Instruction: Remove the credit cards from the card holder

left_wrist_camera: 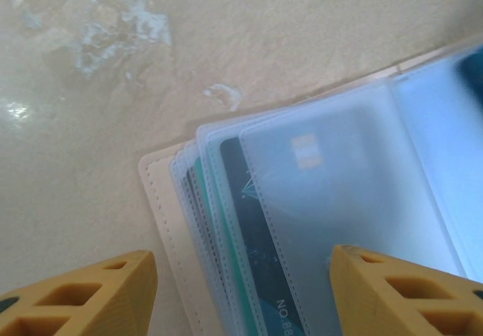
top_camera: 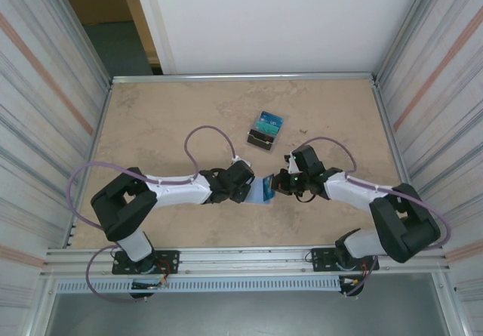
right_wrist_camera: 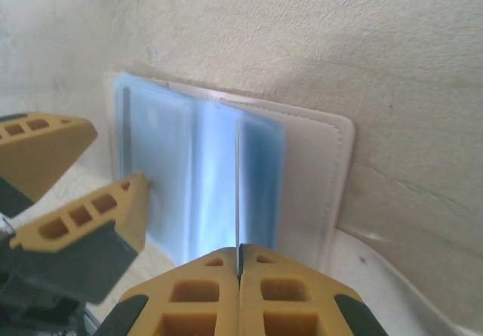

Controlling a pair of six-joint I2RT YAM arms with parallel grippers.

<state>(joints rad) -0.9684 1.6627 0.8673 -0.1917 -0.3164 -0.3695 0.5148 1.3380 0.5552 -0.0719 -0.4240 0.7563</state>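
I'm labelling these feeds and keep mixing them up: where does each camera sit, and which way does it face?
Top external: above and behind the arms, looking down on the table; both arms and bases show, credit cards piled beyond them.
Left wrist: on the left arm, looking down on the open card holder; the left gripper's open fingers frame the bottom.
Right wrist: on the right arm, facing the holder's blue inside; the right gripper, shut on a thin sheet, at the bottom.
Both wrist views share the holder.
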